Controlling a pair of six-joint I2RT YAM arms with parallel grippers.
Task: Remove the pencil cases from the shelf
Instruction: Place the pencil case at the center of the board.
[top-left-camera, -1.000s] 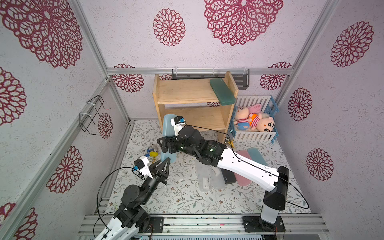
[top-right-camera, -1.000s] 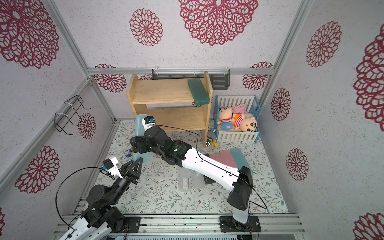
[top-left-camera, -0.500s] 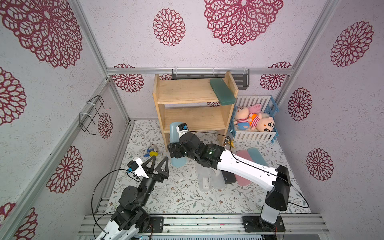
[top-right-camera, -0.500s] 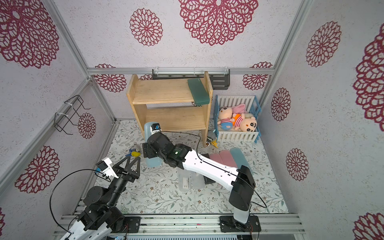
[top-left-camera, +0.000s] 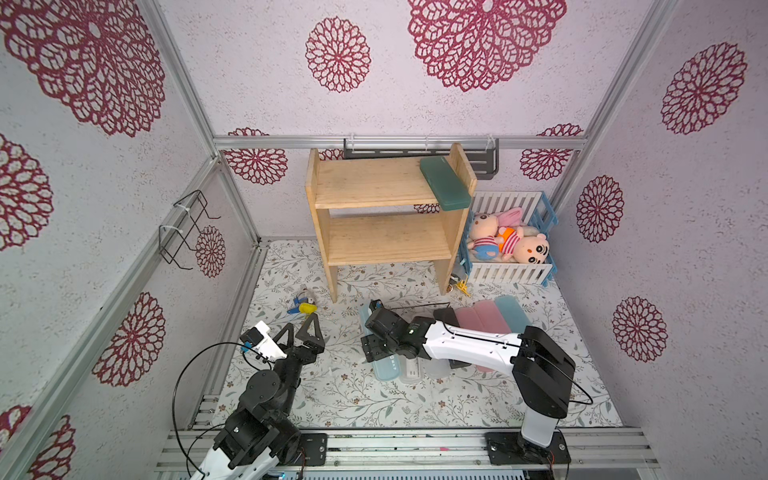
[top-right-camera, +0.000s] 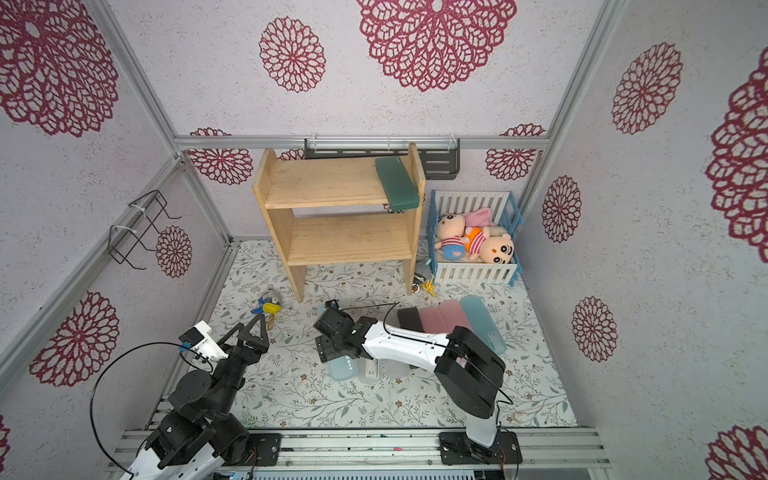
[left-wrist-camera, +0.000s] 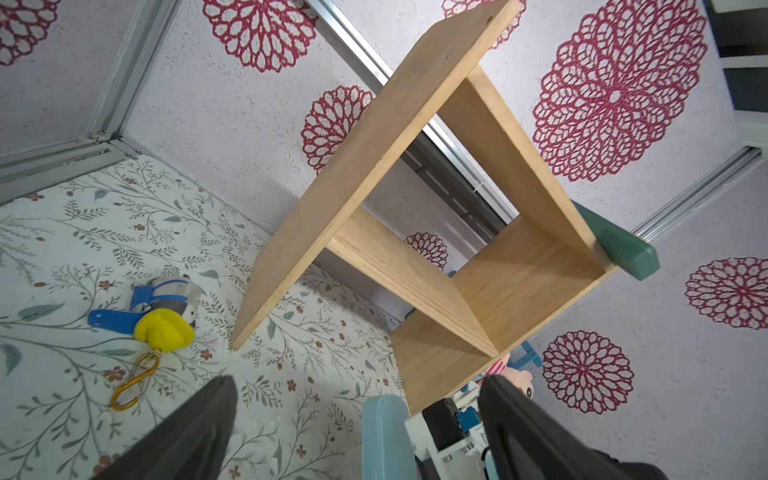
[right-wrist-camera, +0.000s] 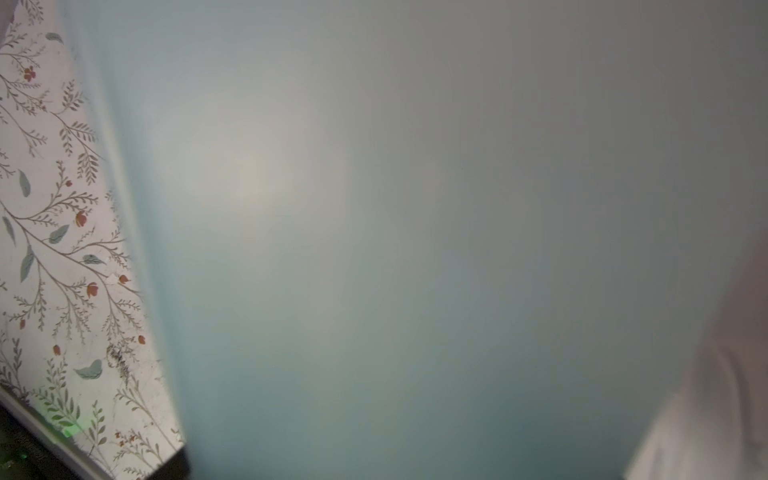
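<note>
Case of dark green plastic (top-left-camera: 444, 183), long and slim, lies at the right end of the light wooden two-tier shelf (top-left-camera: 370, 183), on its top tier, overhanging the front edge. My left gripper (top-left-camera: 302, 323) stands spread above the floral mat (top-left-camera: 353, 395). My right gripper (top-left-camera: 376, 351) is low over a light blue plastic case (top-left-camera: 384, 369); I cannot tell its grip.

A robot lab cell dressed as a child's room. Aluminium framing (top-left-camera: 399, 142) edges flower-papered panels (top-left-camera: 374, 104) behind the wooden shelf (top-left-camera: 374, 183); a plush-toy crate (top-left-camera: 507, 274) stands beside it.
</note>
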